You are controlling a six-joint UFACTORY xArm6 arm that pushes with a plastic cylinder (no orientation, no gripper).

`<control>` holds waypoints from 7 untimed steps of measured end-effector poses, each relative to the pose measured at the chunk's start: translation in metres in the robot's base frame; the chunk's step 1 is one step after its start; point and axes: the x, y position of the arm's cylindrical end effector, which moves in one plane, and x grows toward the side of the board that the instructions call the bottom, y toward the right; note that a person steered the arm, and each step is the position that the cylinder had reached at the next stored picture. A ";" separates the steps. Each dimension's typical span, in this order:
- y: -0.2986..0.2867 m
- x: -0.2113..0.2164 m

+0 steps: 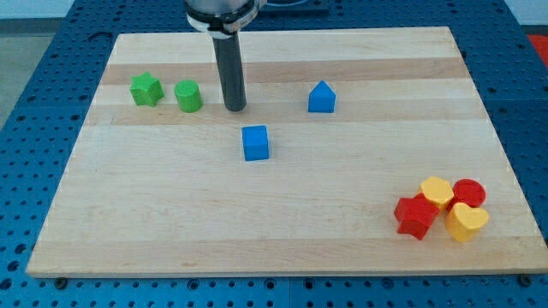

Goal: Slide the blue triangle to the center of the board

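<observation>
The blue triangle [322,97] sits on the wooden board [282,214], right of centre toward the view's top. My tip [235,108] rests on the board well to the left of it, apart from it. A blue cube [255,143] lies just below and right of my tip, between tip and triangle but lower. No block touches my tip.
A green star [146,89] and a green cylinder [188,96] lie left of my tip. At the view's bottom right a cluster holds a red star [414,216], a yellow hexagon [437,192], a red cylinder [468,193] and a yellow heart [467,222].
</observation>
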 end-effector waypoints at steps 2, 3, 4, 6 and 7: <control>-0.077 -0.015; -0.079 -0.028; -0.036 -0.028; 0.023 -0.029; 0.029 -0.044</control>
